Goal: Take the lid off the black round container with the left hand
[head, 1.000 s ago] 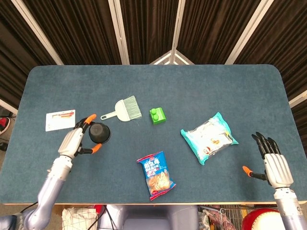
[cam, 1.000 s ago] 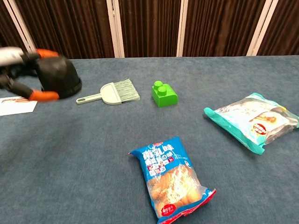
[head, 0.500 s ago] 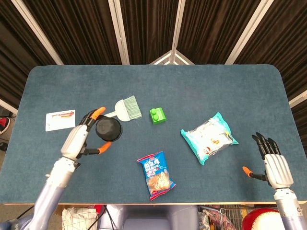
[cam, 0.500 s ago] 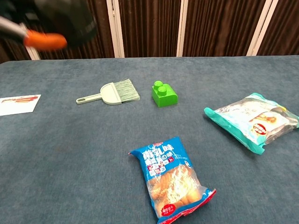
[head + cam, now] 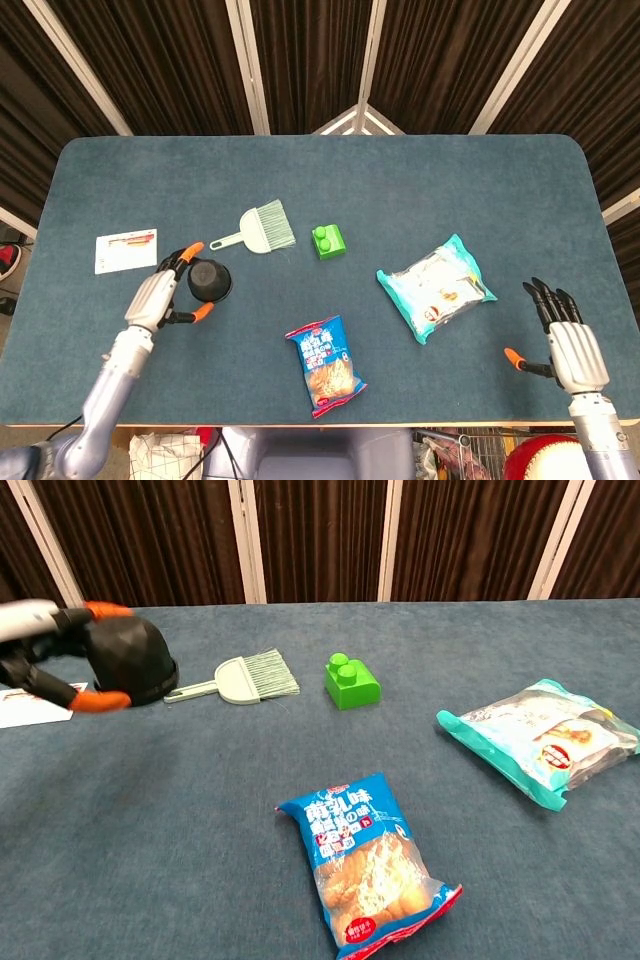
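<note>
- Head view, left of centre: my left hand [image 5: 160, 295] wraps the black round container [image 5: 209, 281], one orange fingertip above it and one below; the grip holds the container from its left side.
- Head view, left edge: a white card [image 5: 125, 251] lies on the table [image 5: 400, 180], just up and left of my left hand, apart from it.
- Head view, centre: a small dustpan brush [image 5: 261, 228] lies up and right of the container; a green block [image 5: 329, 241] sits just right of the brush.
- Head view, lower centre: a blue snack bag [image 5: 325, 365] lies flat; a teal-edged clear packet [image 5: 436, 287] lies to its upper right.
- Head view, lower right corner: my right hand [image 5: 565, 340] has its dark fingers spread and holds nothing, well apart from every object.
- Chest view, upper left: my left hand [image 5: 45, 650] clasps the black round container [image 5: 135, 658], orange tips at its top and lower edge; whether the container rests on the table or is raised slightly I cannot tell from this angle.
- Chest view, centre: the brush handle reaches towards the container's base; the green block stands right of the bristles.
- Chest view, lower half: the blue snack bag lies nearest the camera, the teal-edged packet at the right edge.
</note>
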{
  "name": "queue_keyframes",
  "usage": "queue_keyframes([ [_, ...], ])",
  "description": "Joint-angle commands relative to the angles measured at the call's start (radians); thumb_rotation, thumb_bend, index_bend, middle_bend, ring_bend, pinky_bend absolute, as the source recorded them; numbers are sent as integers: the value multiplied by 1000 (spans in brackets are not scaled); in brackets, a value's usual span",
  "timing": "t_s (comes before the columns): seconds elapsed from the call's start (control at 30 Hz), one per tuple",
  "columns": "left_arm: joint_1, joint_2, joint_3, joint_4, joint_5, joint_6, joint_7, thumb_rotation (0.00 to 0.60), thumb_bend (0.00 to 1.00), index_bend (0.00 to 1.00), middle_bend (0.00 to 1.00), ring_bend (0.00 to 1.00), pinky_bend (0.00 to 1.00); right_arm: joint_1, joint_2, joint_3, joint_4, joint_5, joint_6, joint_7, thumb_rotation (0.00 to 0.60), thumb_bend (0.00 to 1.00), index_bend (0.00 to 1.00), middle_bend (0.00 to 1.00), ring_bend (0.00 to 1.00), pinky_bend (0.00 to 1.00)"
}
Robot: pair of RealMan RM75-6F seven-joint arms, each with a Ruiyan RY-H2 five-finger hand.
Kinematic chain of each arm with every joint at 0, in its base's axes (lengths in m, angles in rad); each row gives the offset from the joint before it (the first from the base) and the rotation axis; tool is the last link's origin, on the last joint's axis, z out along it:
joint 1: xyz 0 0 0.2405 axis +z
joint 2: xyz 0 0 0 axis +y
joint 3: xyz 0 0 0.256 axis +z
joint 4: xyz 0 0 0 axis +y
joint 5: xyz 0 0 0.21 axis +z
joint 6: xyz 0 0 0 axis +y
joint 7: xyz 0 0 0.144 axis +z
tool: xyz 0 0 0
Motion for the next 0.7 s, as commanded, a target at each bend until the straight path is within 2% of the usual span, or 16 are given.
queue_keyframes([
  [0.03, -35, -83, -3, 100, -51, -28, 4, 600, 546, 75, 297, 0, 0, 3, -1, 0, 2, 4, -8, 4, 600, 209, 0, 32, 106, 36],
  [0.37, -52, -172, 3, 257, -60, -60, -22, 600, 546, 80, 278, 0, 0, 6, -7, -4, 11, -5, -8, 3, 600, 209, 0, 33, 106, 36],
  [0.7, -55, -232, 10, 359, -46, -79, -49, 600, 547, 87, 259, 0, 0, 10, -4, -7, 7, -3, -21, 2, 600, 209, 0, 33, 106, 36],
])
